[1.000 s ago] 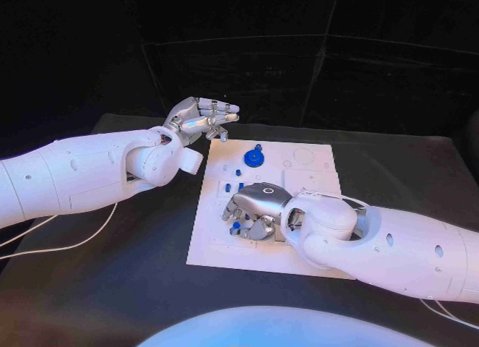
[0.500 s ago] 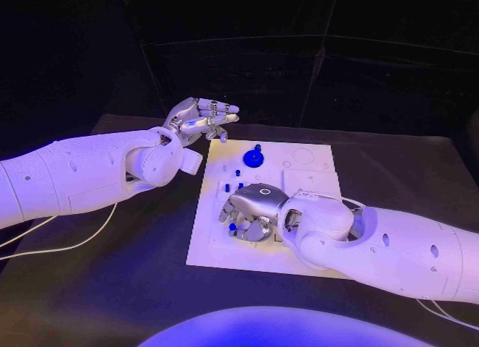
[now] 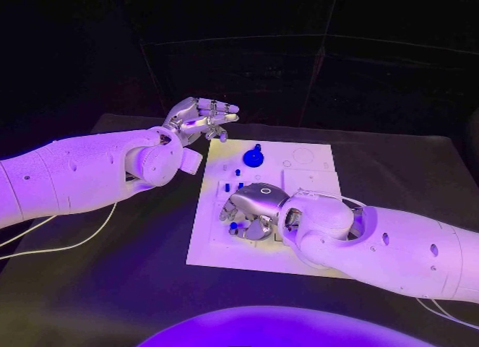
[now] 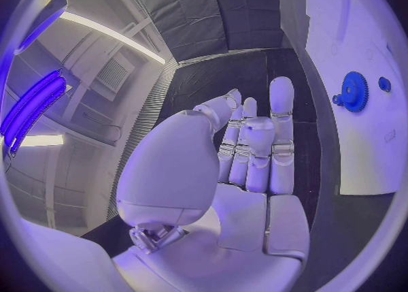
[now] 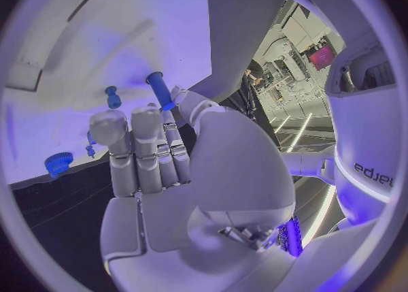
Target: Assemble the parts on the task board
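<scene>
Two hands, right hand (image 3: 255,210) over task board (image 3: 302,173), left hand (image 3: 203,116) raised

On the board (image 3: 302,254), the right hand (image 3: 257,208) covers the middle near the pegs (image 3: 239,187), the gear (image 3: 253,157) stands at the far end with bare board beside it, and the left hand (image 3: 201,117) hangs off the far corner over open worktop (image 3: 114,275).

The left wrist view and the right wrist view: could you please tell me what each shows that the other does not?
Left wrist view alone: the left hand, fingers straight and holding nothing. Right wrist view alone: the right hand over the board, a blue peg at its fingertips. Both show the white task board.
</scene>
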Robot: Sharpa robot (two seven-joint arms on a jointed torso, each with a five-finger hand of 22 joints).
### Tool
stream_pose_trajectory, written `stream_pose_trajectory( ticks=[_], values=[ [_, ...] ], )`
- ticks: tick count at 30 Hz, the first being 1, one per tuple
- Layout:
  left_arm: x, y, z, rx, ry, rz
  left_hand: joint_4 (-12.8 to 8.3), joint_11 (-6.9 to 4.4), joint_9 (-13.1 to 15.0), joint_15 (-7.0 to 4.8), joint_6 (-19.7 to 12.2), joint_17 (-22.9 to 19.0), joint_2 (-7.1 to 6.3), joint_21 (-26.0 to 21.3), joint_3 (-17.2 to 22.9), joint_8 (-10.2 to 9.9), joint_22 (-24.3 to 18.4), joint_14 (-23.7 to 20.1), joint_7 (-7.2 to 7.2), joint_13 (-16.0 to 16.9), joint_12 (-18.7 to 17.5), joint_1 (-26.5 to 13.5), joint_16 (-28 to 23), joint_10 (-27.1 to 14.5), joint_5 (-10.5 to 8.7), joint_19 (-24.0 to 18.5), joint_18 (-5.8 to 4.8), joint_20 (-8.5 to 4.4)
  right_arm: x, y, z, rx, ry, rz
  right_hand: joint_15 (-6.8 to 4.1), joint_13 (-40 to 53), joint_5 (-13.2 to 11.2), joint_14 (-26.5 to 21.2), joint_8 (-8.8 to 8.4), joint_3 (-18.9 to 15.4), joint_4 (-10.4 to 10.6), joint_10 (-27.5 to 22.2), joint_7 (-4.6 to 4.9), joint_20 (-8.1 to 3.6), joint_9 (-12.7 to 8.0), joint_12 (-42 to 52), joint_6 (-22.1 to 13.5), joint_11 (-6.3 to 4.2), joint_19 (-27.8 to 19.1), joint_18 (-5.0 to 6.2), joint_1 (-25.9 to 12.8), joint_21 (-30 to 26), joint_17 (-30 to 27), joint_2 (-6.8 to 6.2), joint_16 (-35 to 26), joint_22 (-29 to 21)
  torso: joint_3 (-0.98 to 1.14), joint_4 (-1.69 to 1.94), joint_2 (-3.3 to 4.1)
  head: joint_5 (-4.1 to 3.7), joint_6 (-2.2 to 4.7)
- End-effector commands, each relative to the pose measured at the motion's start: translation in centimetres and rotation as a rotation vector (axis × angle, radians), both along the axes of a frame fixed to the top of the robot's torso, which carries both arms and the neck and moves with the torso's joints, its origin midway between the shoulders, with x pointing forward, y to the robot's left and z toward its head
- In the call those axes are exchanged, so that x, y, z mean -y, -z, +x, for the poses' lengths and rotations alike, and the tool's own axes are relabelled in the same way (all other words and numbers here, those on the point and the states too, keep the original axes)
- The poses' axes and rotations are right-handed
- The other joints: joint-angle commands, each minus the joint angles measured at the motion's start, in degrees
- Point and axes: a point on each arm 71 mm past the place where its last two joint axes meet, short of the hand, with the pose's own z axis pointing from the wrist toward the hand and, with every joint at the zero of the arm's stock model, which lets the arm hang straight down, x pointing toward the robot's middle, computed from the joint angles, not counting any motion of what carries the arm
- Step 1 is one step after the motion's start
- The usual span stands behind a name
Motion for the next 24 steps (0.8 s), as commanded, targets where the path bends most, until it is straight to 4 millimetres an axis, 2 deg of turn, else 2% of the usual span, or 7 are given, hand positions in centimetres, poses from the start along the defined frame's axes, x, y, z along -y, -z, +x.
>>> stream_pose_trajectory(
  ticks=[1, 4, 7, 9, 13, 19, 24],
  values=[
    [0.1, -0.1, 0.0, 0.000, 0.011, -0.008, -0.1, 0.14, -0.1, 0.05, -0.1, 0.0, 0.34, -0.3, -0.2, 0.3, -0.1, -0.3, 0.05, 0.0, 0.3, -0.3, -0.3, -0.4, 0.15, -0.4, 0.77, 0.08, -0.1, -0.1, -0.1, 0.001, -0.007, 0.006, -0.11, 0.0, -0.3, -0.6, -0.16, -0.6, -0.1, -0.7, 0.17, 0.15, 0.0, -0.2, -0.4, 0.00, -0.7, 1.13, -0.6, -0.6, -0.9, -0.04, -0.6, -0.8, 0.03, -0.05, 0.01, -0.01, 0.01],
    [0.1, -0.1, 0.0, 0.000, 0.010, -0.007, -0.1, 0.14, -0.1, 0.05, -0.1, 0.0, 0.34, -0.3, -0.2, 0.3, -0.1, -0.3, 0.05, 0.0, 0.3, -0.3, -0.3, -0.4, 0.15, -0.4, 0.77, 0.08, 0.0, -0.3, -0.2, 0.005, -0.008, 0.017, -0.07, 0.1, -0.4, -0.9, -0.16, -1.6, -0.3, -1.7, 0.19, 0.21, -0.1, -0.2, -0.9, 0.05, -1.2, 1.31, -0.7, -1.4, -1.8, -0.12, -1.4, -1.8, 0.04, -0.05, 0.02, -0.03, 0.00],
    [0.1, -0.1, 0.0, 0.000, 0.010, -0.007, -0.1, 0.14, -0.1, 0.05, -0.1, 0.0, 0.34, -0.3, -0.2, 0.3, -0.1, -0.3, 0.05, 0.0, 0.3, -0.3, -0.3, -0.4, 0.15, -0.4, 0.77, 0.08, 0.2, -0.4, -0.2, 0.013, -0.006, 0.035, 0.22, 0.1, -0.5, -2.7, -0.22, -5.3, -0.4, -5.6, 0.05, 0.57, -0.1, -0.2, -3.5, 0.35, -3.8, 2.05, -1.2, -5.0, -6.5, -0.26, -4.7, -6.6, 0.04, -0.01, 0.02, -0.04, 0.07],
    [0.0, -0.1, 0.0, 0.000, 0.009, -0.007, -0.1, 0.14, -0.1, 0.05, -0.1, 0.0, 0.34, -0.3, -0.2, 0.3, -0.1, -0.3, 0.05, 0.0, 0.3, -0.3, -0.3, -0.4, 0.15, -0.4, 0.77, 0.08, 0.5, -0.6, -0.3, 0.018, -0.003, 0.054, 0.86, 0.3, -0.5, -4.7, -0.30, -9.3, 0.1, -8.3, -0.85, 0.86, -0.4, 0.1, -10.6, 0.67, -6.8, 3.08, -1.3, -9.2, -10.3, -0.19, -7.7, -12.0, 0.04, -0.01, -0.02, -0.01, 0.09],
    [-0.1, -0.1, 0.0, 0.000, 0.007, -0.006, -0.2, 0.13, -0.1, 0.04, -0.1, -0.1, 0.36, -0.3, -0.2, 0.3, -0.1, -0.3, 0.05, 0.0, 0.3, -0.2, -0.3, -0.4, 0.15, -0.4, 0.77, 0.08, 1.4, -1.1, -0.6, 0.028, 0.003, 0.109, 0.58, 0.4, 0.4, -4.6, -0.44, -17.6, 2.0, -9.6, -0.89, 0.99, -0.4, 2.9, -13.2, 0.90, -6.7, 3.29, 0.6, -11.1, -11.3, 1.26, -8.2, -14.0, 0.07, -0.07, -0.05, 0.04, 0.16],
    [-0.3, -0.1, 0.1, 0.001, 0.001, -0.004, -0.2, 0.13, -0.1, 0.03, -0.1, -0.1, 0.38, -0.4, -0.2, 0.3, -0.1, -0.4, 0.05, 0.0, 0.4, -0.2, -0.3, -0.4, 0.15, -0.4, 0.78, 0.07, 4.5, -2.6, -0.8, 0.036, 0.048, 0.234, 0.64, 0.4, 2.0, -5.9, -0.30, -22.9, 4.9, -9.0, 0.18, 0.94, -0.2, 6.0, -11.2, 0.56, -8.9, 3.93, 2.2, -15.0, -12.5, 1.48, -9.4, -18.5, -0.06, -0.17, -0.35, -0.32, 0.45],
    [-0.4, -0.1, 0.1, 0.001, -0.001, -0.003, -0.2, 0.13, -0.1, 0.03, -0.1, -0.1, 0.38, -0.4, -0.2, 0.3, -0.1, -0.4, 0.05, 0.0, 0.4, -0.2, -0.3, -0.4, 0.15, -0.4, 0.78, 0.07, 7.8, -4.2, 0.2, 0.017, 0.150, 0.335, 0.71, 0.7, 3.5, -6.2, 1.56, -23.9, 6.5, -4.9, 1.16, 1.00, 0.8, 8.9, -3.0, 0.69, -9.0, 3.91, 2.7, -15.6, -12.9, 2.56, -9.5, -19.0, -0.10, -0.30, -0.62, -0.68, 0.55]
  ],
)
